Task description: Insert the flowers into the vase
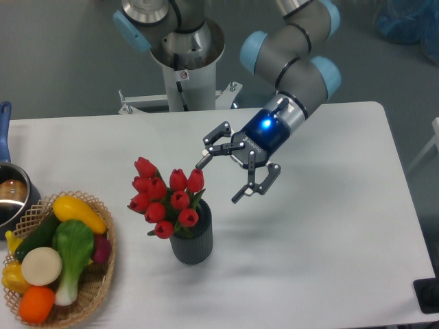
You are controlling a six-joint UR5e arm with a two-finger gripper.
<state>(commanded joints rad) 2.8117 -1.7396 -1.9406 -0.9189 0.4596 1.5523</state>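
On the white table the bunch of red artificial tulips stands in the small dark grey ribbed vase. The black two-finger gripper hangs just right of the blooms, fingers spread wide, gripping nothing. A wicker basket of toy vegetables sits far left.

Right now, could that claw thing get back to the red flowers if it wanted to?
Probably yes. The gripper hangs open just to the right of the flowers, which stand in the vase. Nothing lies between them, and the wicker basket sits off on the far side.
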